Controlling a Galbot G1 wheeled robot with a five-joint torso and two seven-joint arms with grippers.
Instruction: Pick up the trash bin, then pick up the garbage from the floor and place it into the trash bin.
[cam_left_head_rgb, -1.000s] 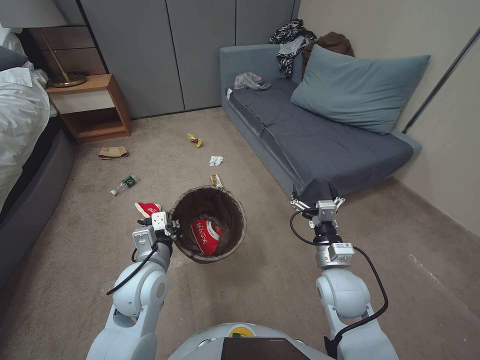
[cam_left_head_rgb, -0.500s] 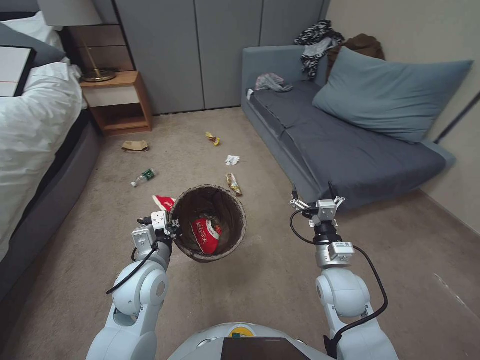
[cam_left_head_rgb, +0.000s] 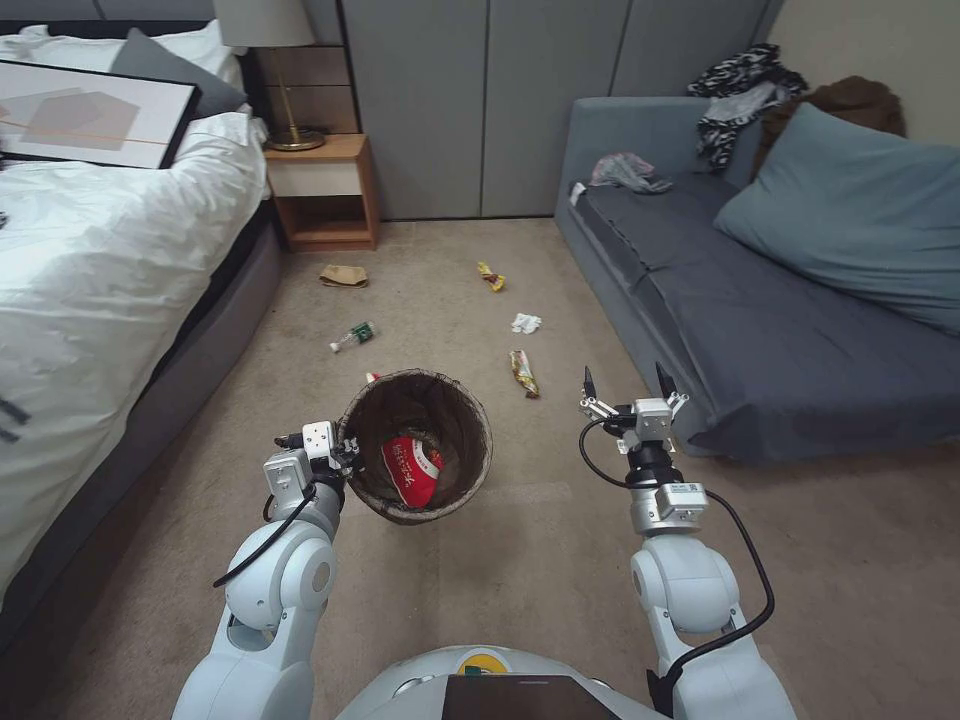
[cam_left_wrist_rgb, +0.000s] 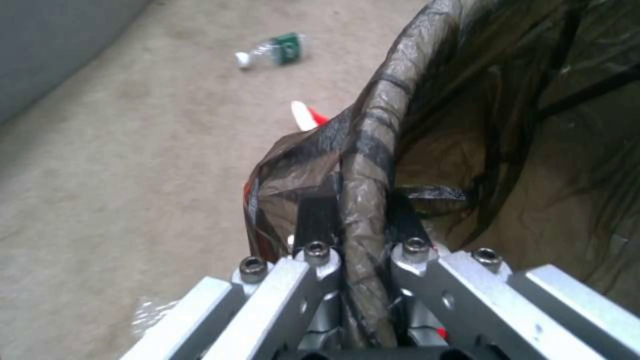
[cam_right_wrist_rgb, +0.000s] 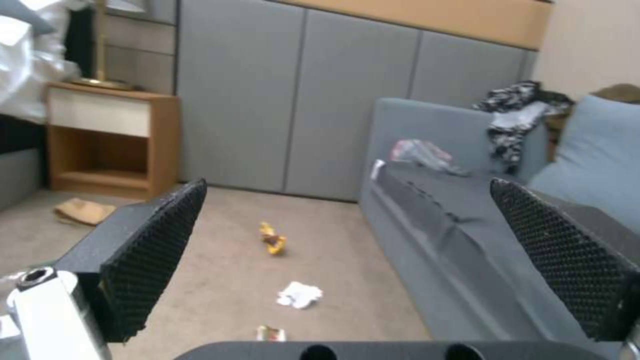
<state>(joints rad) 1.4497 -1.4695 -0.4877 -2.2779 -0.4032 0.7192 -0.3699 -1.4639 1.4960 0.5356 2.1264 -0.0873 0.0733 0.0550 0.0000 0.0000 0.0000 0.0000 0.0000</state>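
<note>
The left hand (cam_left_wrist_rgb: 357, 250) pinches the rim of the small round dark trash bin (cam_left_head_rgb: 417, 445), lined with a dark brown translucent bag, holding it above the beige carpet floor (cam_left_head_rgb: 520, 560). A crushed red-and-white paper cup (cam_left_head_rgb: 410, 470) lies inside. The right hand (cam_left_head_rgb: 628, 383) hovers spread at three o'clock of the bin. The thin, slick film may slip, tipping the bin. At one o'clock lies a crinkled yellow snack wrapper (cam_left_head_rgb: 524, 372); at eleven, probably a green-labelled clear plastic bottle (cam_left_head_rgb: 352, 336).

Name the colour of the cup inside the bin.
Red with white, clearest in the head view: cup, bin.
</note>
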